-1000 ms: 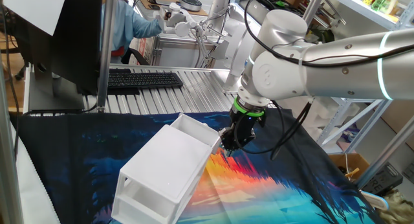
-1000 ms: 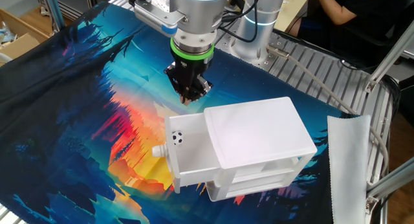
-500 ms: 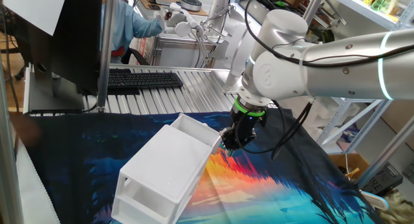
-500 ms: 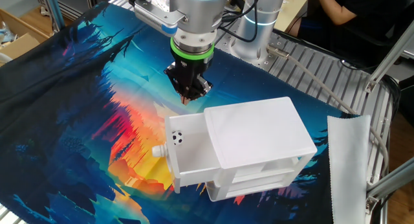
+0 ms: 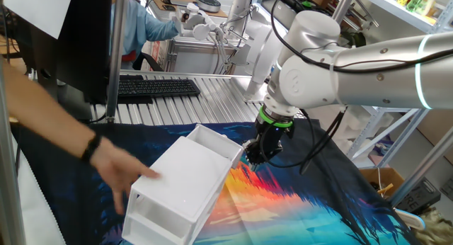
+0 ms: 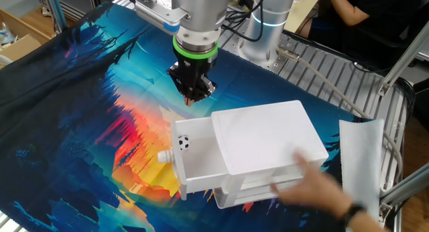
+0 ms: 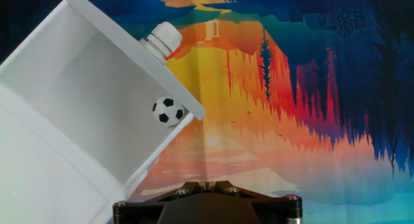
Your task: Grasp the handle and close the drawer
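Gripper (image 6: 193, 98) is pinched fully shut w/ nothing in it, hanging beside the drawer (image 6: 196, 158), which sits pulled out of its cabinet (image 6: 268, 138). Knob handle (image 6: 163, 156) untouched, prob bc someone's hand (image 5: 124, 175) is moving at the cabinet.

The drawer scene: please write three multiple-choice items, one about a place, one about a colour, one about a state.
1. Where is the gripper relative to the drawer?
A. Inside the tray
B. Above the cloth, beside the drawer
C. On top of the cabinet

2. What colour is the knob handle?
A. White
B. Red
C. Black

3. In what state is the drawer?
A. Pushed fully in
B. Removed from the cabinet
C. Pulled out

Answers: 1 B, the shut fingers hang over the printed cloth, apart from the drawer. 2 A, the knob matches the white front panel. 3 C, the tray sticks out of the cabinet with its inside showing.
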You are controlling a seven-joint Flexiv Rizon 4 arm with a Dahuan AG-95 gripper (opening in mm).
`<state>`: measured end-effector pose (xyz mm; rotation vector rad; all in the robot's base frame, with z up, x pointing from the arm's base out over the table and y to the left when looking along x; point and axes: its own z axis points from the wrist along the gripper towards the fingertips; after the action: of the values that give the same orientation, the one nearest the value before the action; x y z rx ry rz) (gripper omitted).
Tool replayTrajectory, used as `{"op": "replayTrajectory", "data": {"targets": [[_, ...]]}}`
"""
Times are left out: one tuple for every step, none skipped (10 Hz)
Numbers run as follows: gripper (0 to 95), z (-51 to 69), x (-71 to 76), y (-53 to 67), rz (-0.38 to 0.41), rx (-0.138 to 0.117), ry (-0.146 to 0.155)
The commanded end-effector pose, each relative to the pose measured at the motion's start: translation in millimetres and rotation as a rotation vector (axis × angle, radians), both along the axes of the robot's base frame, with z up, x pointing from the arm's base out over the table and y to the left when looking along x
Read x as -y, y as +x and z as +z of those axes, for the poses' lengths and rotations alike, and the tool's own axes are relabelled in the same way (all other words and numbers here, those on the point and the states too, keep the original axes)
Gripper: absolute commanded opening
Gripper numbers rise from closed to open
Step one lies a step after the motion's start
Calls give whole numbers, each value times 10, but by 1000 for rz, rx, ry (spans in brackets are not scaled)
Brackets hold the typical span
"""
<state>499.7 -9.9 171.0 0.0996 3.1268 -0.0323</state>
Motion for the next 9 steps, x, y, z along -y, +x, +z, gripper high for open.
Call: {"op": "replayTrajectory", "data": {"targets": [[0, 2, 0, -1, -1, 0, 0], [0, 2, 0, -1, 0, 0, 0], [0, 2, 0, -1, -3, 0, 1], [0, 2, 0, -1, -18, 1, 1], [0, 4, 1, -1, -47, 1, 5], [0, 7, 2, -1, -68, 1, 5], [0, 8, 3, 0, -73, 1, 4], [0, 12, 5, 7, -106, 1, 4], [0, 22, 10, 29, -134, 1, 4]]}}
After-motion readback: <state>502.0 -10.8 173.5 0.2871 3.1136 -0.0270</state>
